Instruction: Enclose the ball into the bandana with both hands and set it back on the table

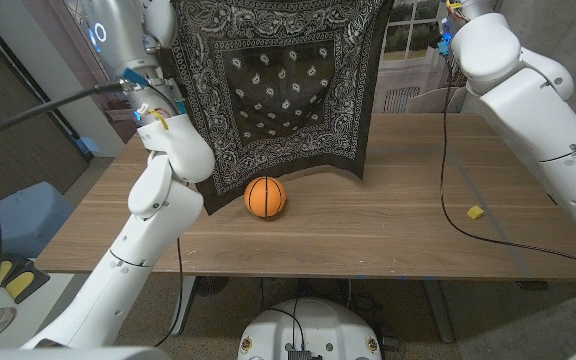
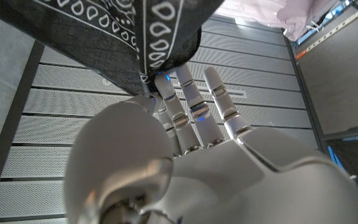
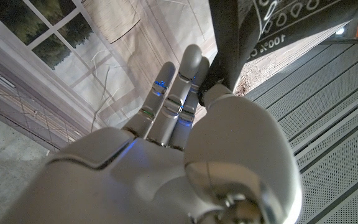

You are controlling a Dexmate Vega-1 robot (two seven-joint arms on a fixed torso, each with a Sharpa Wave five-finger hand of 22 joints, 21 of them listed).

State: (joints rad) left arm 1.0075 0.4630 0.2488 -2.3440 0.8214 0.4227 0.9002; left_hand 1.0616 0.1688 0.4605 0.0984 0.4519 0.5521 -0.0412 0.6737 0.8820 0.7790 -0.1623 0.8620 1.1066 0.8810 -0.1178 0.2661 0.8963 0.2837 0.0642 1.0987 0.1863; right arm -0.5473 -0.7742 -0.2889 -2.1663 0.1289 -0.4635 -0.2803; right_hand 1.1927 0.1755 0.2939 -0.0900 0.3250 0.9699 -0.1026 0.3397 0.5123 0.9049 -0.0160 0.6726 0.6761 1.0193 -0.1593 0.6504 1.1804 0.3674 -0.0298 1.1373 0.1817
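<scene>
The black paisley bandana hangs spread like a curtain across the upper middle of the head view, its lower edge draping down to the wooden surface. The orange ball sits on the surface at centre frame, just in front of that hanging edge. The left hand pinches one top corner of the cloth between its fingertips; the right hand is clamped on the other corner — both raised high. A small yellow piece lies at right, well apart from the ball.
</scene>
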